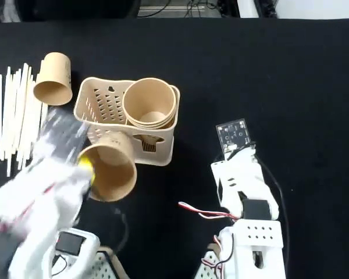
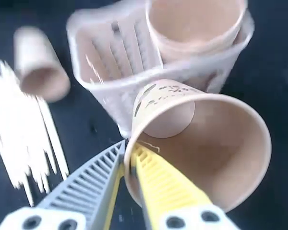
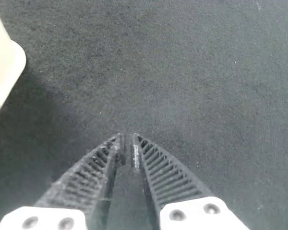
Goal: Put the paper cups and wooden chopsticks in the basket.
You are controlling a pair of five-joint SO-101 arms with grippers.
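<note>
Bare black cloth (image 1: 291,87) is spread around the right gripper (image 3: 128,140), closed on nothing. One paper cup (image 1: 111,170) is pinched at its rim by the left gripper (image 2: 129,152), just beside the basket (image 1: 99,103) ahead; beyond, one loose cup (image 1: 52,78) and uncounted chopsticks (image 1: 17,116) are seen.

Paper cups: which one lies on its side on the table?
The cup beside the chopsticks; the stacked cups stand in the basket, and the left gripper holds another cup.

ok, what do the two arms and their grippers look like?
The left arm and right arm are white plastic. The left gripper has one yellow ribbed finger and one grey ribbed finger. The right gripper has two black ribbed fingers on white mounts with screw holes. The right arm carries a small dark circuit board and a red-and-white cable.
</note>
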